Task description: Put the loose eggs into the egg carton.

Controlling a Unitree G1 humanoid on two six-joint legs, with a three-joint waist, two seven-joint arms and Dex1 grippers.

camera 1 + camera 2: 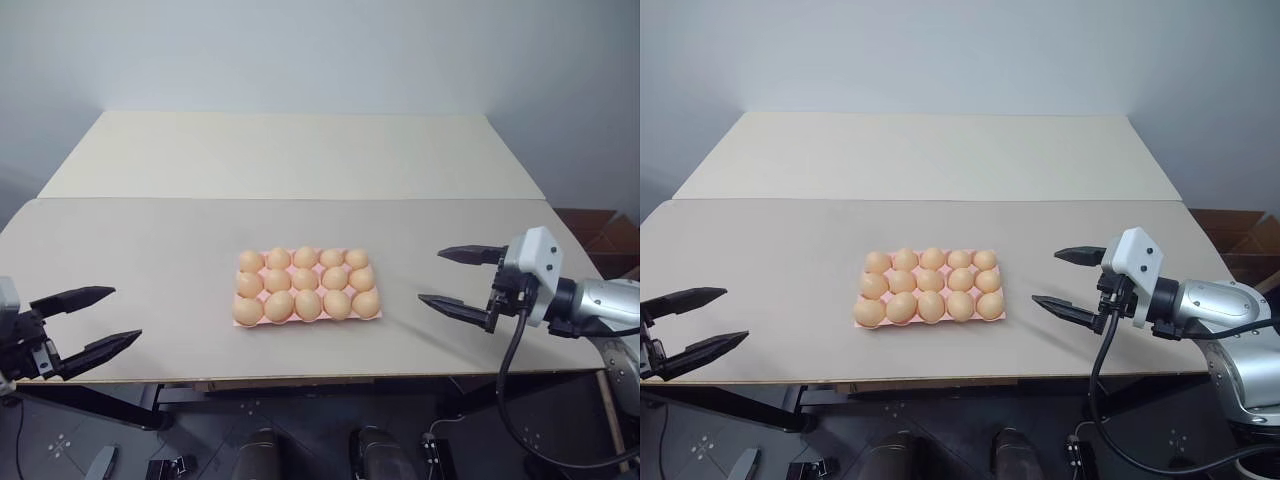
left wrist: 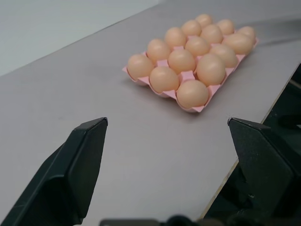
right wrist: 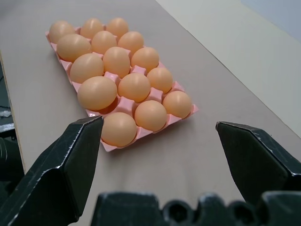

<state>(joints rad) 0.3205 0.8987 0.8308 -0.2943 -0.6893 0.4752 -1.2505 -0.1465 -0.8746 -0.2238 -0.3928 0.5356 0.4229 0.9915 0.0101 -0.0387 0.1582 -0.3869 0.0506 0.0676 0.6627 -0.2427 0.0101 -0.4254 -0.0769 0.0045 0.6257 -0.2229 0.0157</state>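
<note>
The egg carton is a pale-pink tray lying flat at the middle of the table, also in the wrist views. Tan-orange eggs fill every cup in its three rows. The loose eggs are out of view; each egg I see sits in a cup. My left gripper hovers open and empty over the table's front left edge, far left of the carton. My right gripper is open and empty just right of the carton, pointing at it.
The grey table has a paler board butted against its far side. Its front edge runs close below the carton. A brown cardboard box stands off the table's right side.
</note>
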